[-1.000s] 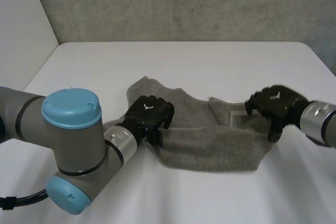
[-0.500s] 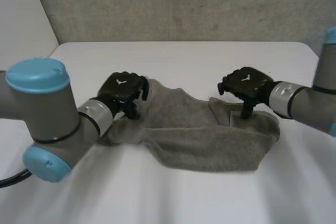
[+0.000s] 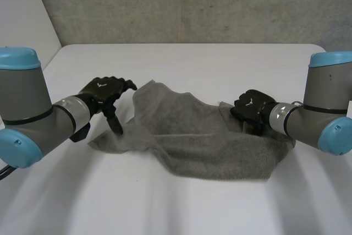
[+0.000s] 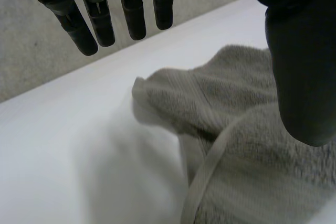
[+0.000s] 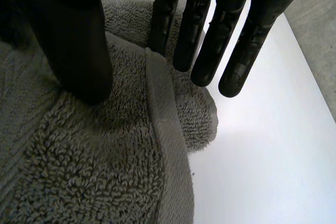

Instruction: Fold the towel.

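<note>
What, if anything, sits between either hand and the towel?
Nothing visible. The left hand hangs open just beside the left corner of the towel, with only air between them. The right hand is open directly over the towel's right end.

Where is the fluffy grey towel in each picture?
Head view: the crumpled grey terry towel lies mid-table, with the black left hand beside one end and the black right hand on the other.
Left wrist view: the towel lies below the left hand's thumb and straight fingers.
Right wrist view: the towel lies under the right hand's thumb and fingers.
Shared landmark: the white table beside the towel.
</note>
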You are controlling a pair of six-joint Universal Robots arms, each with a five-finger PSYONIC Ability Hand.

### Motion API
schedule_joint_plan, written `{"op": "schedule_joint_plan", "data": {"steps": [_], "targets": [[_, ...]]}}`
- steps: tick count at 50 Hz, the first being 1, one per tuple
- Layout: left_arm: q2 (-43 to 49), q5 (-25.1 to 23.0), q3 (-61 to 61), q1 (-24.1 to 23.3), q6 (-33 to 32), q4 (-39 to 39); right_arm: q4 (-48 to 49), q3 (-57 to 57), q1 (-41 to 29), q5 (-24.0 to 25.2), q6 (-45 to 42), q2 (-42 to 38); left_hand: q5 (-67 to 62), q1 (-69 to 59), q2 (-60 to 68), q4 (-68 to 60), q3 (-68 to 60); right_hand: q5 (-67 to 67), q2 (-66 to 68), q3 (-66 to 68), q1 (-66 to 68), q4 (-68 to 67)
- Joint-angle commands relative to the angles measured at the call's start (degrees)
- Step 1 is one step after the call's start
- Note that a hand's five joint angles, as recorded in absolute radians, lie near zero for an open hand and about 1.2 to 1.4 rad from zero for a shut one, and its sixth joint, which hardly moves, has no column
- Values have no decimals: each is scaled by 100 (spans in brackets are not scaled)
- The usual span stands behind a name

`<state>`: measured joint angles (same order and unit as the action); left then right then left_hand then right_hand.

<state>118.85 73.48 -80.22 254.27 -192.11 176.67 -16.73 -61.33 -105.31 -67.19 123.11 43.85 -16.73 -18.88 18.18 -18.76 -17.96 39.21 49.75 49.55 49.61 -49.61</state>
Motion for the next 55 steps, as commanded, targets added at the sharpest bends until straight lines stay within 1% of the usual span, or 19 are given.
{"op": "schedule_joint_plan", "data": {"steps": [1,2,4,14,22,24,25,27,32,33,36,38,41,43,44,46,49,51,55], "targets": [[112,17,-63,43,-397,-369,64,-72,20,-58,81,53,980,196,-126,183,103,1951,1897,1917,1911,-1911],[112,17,-63,44,-398,-370,65,-72,20,-58,82,53,978,194,-124,182,102,1958,1904,1924,1918,-1917],[103,17,-107,79,-398,-519,143,-124,-24,-66,143,62,660,-124,194,-137,-217,3029,2975,2995,2989,-2989],[85,114,-266,140,-415,-651,583,-608,64,-84,539,343,322,-462,532,-474,-554,3079,3025,3045,3039,-3039],[279,140,-257,175,-424,-633,944,-986,143,-84,881,704,-771,-1555,1625,-1568,-1648,3079,3025,3045,3039,-3039],[489,288,-161,167,-441,-607,1083,-1021,186,-93,1012,774,-2192,-2976,3046,-2989,-3069,3079,3025,3045,3039,-3039],[490,289,-160,167,-442,-607,1084,-1021,187,-93,1013,774,-2201,-2985,3055,-2997,-3078,3079,3025,3045,3039,-3039],[673,569,-12,158,-520,-572,1268,-1039,187,-93,1214,853,-3623,-4408,4478,-4420,-4500,3079,3025,3045,3039,-3039],[736,947,304,140,-652,-520,1741,-1030,169,-75,1601,1011,-5324,-6109,6179,-6121,-6201,3079,3025,3045,3039,-3039],[736,948,306,140,-653,-519,1743,-1030,169,-75,1602,1011,-5327,-6112,6182,-6124,-6204,3079,3025,3045,3039,-3039],[683,1063,675,87,-670,-352,2279,-925,134,-145,1813,1055,-5327,-6112,6182,-6124,-6204,3079,3025,3045,3039,-3039],[613,1080,1164,44,-670,-151,2865,-689,90,-477,1962,1099,-5327,-6112,6182,-6124,-6204,3079,3025,3045,3039,-3039],[569,1107,1466,17,-670,-27,3150,-485,99,-734,2024,1126,-5327,-6112,6182,-6124,-6204,3079,3025,3045,3039,-3039],[534,1194,2104,-61,-688,279,3744,-135,81,-1137,2050,1125,-5327,-6112,6182,-6124,-6204,3079,3025,3045,3039,-3039],[534,1195,2107,-62,-688,281,3747,-134,81,-1139,2050,1126,-5327,-6112,6182,-6124,-6204,3079,3025,3045,3039,-3039],[499,1448,2728,-97,-688,718,4517,173,72,-1454,2068,1169,-5327,-6112,6182,-6124,-6204,3079,3025,3045,3039,-3039],[437,1634,2995,-106,-670,966,5004,227,55,-1552,2103,1222,-5327,-6112,6182,-6124,-6204,3079,3025,3045,3039,-3039],[253,2019,3310,-115,-557,1561,5992,183,81,-1770,2278,1484,-5327,-6112,6182,-6124,-6204,3079,3025,3045,3039,-3039],[24,2364,3320,-115,-257,2205,6648,-37,99,-1886,2709,1917,-5327,-6112,6182,-6124,-6204,3079,3025,3045,3039,-3039]]}}
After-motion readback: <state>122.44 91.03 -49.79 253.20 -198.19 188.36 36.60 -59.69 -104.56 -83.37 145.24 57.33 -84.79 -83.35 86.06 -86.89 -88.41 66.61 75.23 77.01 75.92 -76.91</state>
